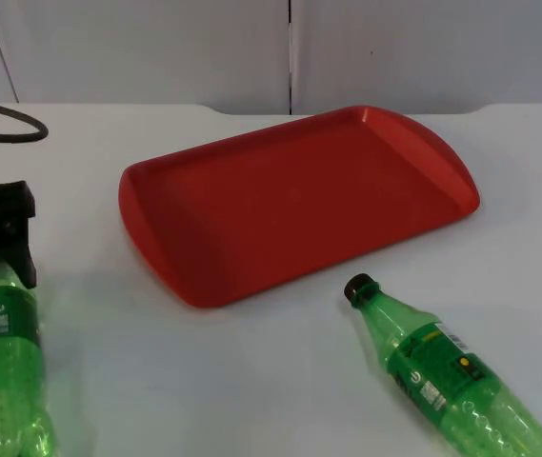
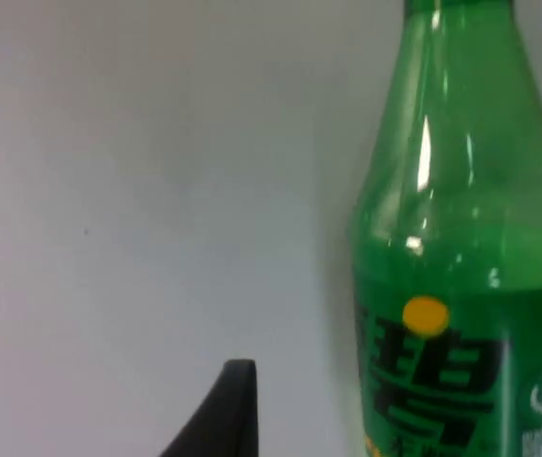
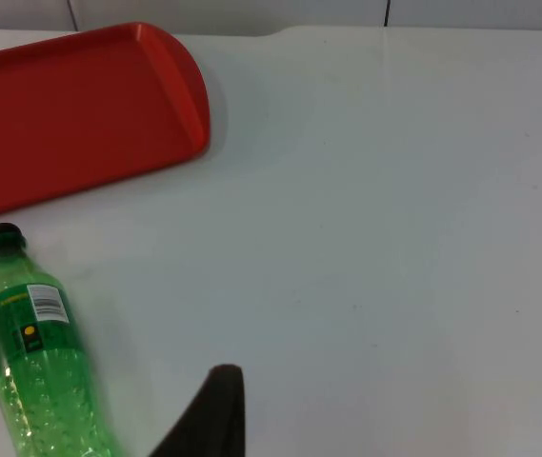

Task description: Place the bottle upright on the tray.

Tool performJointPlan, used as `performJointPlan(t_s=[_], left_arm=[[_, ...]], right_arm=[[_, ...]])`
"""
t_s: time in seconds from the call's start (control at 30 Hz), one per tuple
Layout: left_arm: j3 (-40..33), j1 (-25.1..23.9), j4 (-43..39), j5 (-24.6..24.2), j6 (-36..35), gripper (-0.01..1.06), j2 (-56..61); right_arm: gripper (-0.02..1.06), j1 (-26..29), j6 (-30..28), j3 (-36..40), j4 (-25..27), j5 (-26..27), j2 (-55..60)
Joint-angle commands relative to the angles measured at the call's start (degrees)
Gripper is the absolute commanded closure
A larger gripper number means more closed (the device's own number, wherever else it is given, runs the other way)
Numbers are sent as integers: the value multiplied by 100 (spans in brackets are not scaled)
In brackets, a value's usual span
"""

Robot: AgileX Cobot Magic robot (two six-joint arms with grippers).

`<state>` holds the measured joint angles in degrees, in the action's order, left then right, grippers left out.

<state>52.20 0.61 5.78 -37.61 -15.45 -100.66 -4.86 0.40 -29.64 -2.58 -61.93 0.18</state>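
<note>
On a white tabletop [image 1: 251, 381], the left tool [image 1: 9, 224] sits at the neck of one lying green bottle [image 1: 4, 371], grip unclear, another bottle [image 1: 451, 381] lies near the empty red tray [image 1: 290, 200]; grasp the neck firmly, then tip upright.

The left gripper [image 1: 9, 243] covers the neck of the near-left green plastic bottle [image 1: 4, 362], whose base runs off the near edge. The near-right green plastic bottle [image 1: 447, 376] loses its base at the corner. Label print stays unreadable.
</note>
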Motion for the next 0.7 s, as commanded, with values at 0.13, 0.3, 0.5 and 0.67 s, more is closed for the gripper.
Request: performJointPlan(t_s=[0.13, 0.3, 0.5, 0.67], left_arm=[[195, 222, -84, 263, -212, 0, -429], [195, 389, -450, 566, -736, 0, -678], [185, 410, -991, 722, -1226, 0, -1028], [185, 410, -927, 1039, -1226, 0, -1251]], right_arm=[[3, 35, 16, 4, 20, 22, -18], [3, 35, 16, 4, 20, 22, -18], [3, 35, 16, 4, 20, 22, -18], [3, 35, 16, 4, 20, 22, -18]])
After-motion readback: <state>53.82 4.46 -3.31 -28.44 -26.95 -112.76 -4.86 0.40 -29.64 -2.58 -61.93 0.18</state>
